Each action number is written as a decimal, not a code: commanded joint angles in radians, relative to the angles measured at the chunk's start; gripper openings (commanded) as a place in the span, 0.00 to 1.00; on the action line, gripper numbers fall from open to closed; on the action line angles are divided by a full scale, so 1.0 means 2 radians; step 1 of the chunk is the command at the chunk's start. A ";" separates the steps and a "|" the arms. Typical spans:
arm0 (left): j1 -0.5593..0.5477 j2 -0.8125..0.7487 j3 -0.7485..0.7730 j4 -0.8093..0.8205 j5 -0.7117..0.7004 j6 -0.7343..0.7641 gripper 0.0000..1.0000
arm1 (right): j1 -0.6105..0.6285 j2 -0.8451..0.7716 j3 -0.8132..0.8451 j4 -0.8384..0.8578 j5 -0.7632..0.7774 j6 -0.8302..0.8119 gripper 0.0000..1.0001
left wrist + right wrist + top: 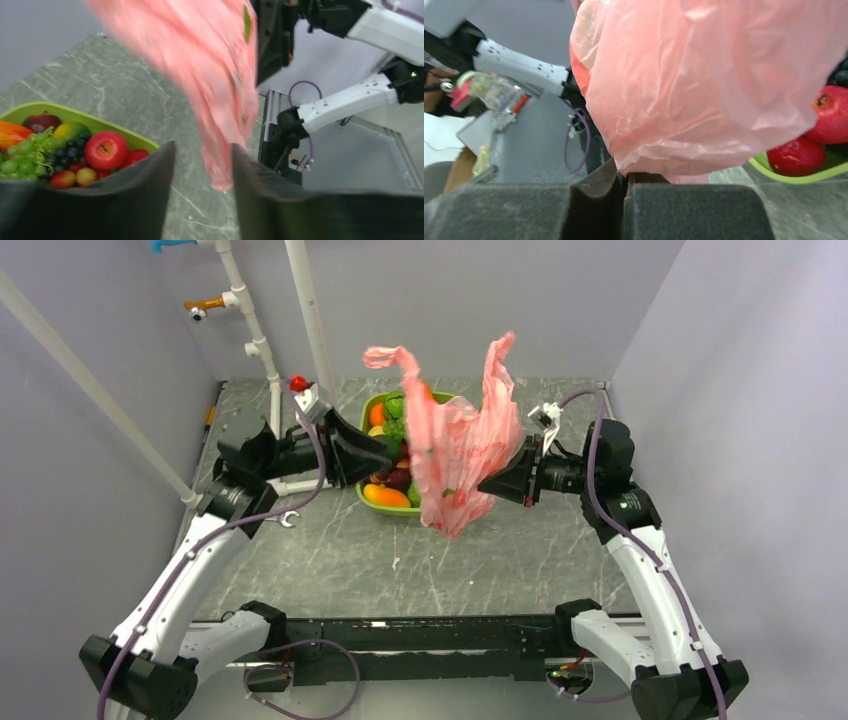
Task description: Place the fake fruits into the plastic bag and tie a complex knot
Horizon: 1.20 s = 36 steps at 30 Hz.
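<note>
Plastic bag (460, 450) hung pinched in my right claw (625, 177); left claw (202, 150) narrowly parted beside it; fake fruits (105, 150) in tray (120, 131).

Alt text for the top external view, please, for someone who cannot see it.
A pink plastic bag hangs in mid-air over a grey marble table, pinched on its right side by the right gripper, with the left gripper at its left edge. Behind it, a lime-green tray holds the fake fruits.
</note>
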<state>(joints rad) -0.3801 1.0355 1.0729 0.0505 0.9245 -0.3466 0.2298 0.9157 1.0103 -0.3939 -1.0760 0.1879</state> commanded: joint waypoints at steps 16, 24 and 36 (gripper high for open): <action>-0.145 0.045 -0.025 -0.012 -0.034 0.088 1.00 | -0.009 0.010 0.009 0.219 -0.076 0.238 0.00; -0.060 -0.025 -0.048 -0.055 0.070 0.034 0.00 | -0.187 0.043 0.056 -0.015 -0.130 0.075 0.00; -0.025 -0.032 -0.044 0.037 0.059 -0.127 0.00 | -0.257 0.081 0.092 -0.174 -0.070 -0.083 0.52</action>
<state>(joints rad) -0.4473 0.9463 0.9691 -0.0471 1.0016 -0.3649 -0.2417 1.1202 1.1828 -0.7952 -1.3537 0.0944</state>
